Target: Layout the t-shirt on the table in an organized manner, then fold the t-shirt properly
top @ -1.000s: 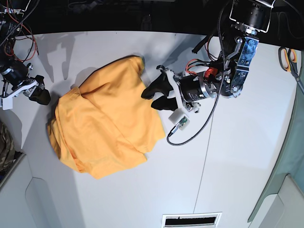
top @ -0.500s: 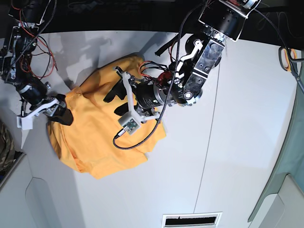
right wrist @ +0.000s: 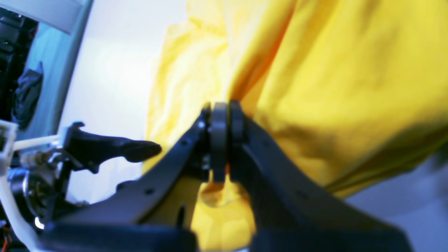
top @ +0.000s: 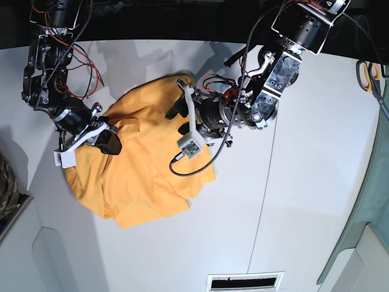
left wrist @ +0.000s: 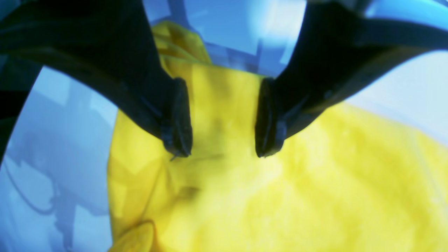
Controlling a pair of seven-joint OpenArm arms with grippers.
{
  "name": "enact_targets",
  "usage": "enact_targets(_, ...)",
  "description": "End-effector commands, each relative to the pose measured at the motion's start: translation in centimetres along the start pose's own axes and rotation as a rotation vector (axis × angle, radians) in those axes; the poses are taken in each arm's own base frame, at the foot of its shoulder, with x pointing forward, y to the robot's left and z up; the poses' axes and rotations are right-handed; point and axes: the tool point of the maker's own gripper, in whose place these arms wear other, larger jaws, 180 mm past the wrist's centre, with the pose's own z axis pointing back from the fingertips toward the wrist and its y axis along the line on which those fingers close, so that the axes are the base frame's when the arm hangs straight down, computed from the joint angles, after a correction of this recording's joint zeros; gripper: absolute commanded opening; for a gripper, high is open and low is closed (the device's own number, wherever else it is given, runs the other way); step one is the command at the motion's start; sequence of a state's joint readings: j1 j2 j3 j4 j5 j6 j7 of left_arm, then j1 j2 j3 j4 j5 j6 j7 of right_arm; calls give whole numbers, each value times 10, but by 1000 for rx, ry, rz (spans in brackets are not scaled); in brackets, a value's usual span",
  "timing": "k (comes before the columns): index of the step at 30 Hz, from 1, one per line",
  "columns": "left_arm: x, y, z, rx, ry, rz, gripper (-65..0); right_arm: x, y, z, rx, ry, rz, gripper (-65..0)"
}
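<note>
The t-shirt (top: 143, 164) is seen bunched and wrinkled in the left-centre of the base view, lying on the table (top: 304, 201) in a rough heap rather than spread flat; laying out is judged to be the step in hand, with folding not yet begun.

At the shirt's left side the right gripper (top: 109, 143) is found with its jaws pressed fully together. In the right wrist view a fold of yellow cloth is seen passing behind the closed tips (right wrist: 220, 140), so a pinch of fabric appears to be held, probably so that this edge can be drawn outward.

At the shirt's upper right the left gripper (top: 177, 118) is held low over the cloth with its jaws about half open. In the left wrist view the fingers (left wrist: 176, 119) are shown apart with cloth below and nothing clamped, a stance suited to taking a second hold.

Orange-handled scissors (top: 371, 76) lie at the far right edge.
</note>
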State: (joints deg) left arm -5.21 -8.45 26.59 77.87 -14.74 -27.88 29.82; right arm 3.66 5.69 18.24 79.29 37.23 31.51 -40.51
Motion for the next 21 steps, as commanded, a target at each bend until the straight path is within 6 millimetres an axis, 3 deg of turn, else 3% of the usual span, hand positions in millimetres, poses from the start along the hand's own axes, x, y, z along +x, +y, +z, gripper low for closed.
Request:
enact_targets(1,17,2,2,-2,-53,-4,-321,20,5,2,20,-59,19,-650)
enact_targets(6,10,1,2,0,-43,6,-321,21,7,2,29,-65,33,-650)
enact_targets(10,14,5,5,6,-74,79,-321,39,11,0,39,-110,46,-650)
enact_targets(15,24,42,24,64,-164,227,-321,88,34,-5,114,-182,73,-650)
enact_targets(21,9,94,54,181,-164,294,-321,163,81,2,246,-284,139,-650)
